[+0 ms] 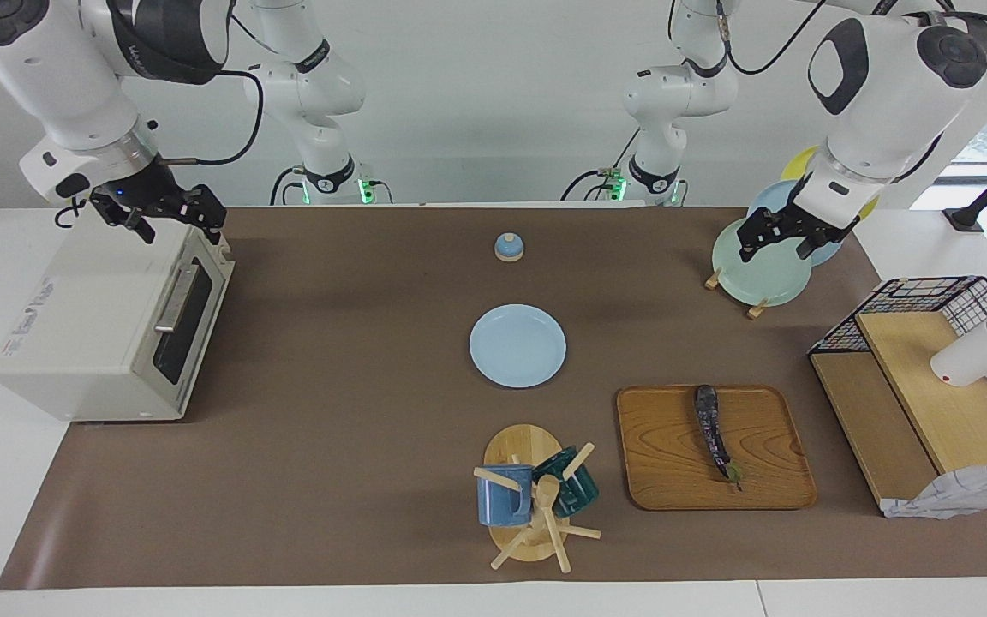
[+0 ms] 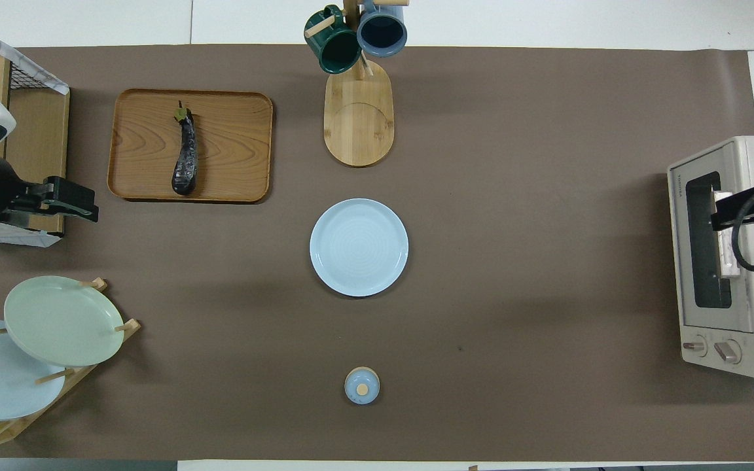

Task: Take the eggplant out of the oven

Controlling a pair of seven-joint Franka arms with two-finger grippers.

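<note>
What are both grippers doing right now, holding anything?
Left gripper: open, empty, up over the green plate in the rack.
Right gripper: open, empty, over the oven.

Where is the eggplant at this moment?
The eggplant lies on the wooden tray, toward the left arm's end of the table, beside the mug rack.

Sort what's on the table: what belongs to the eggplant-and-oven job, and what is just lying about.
Job: slender dark purple eggplant lying on the wooden tray; boxy cream-white toaster oven, door shut.

Lying about: round pale blue plate; wooden mug tree; plate rack.
</note>
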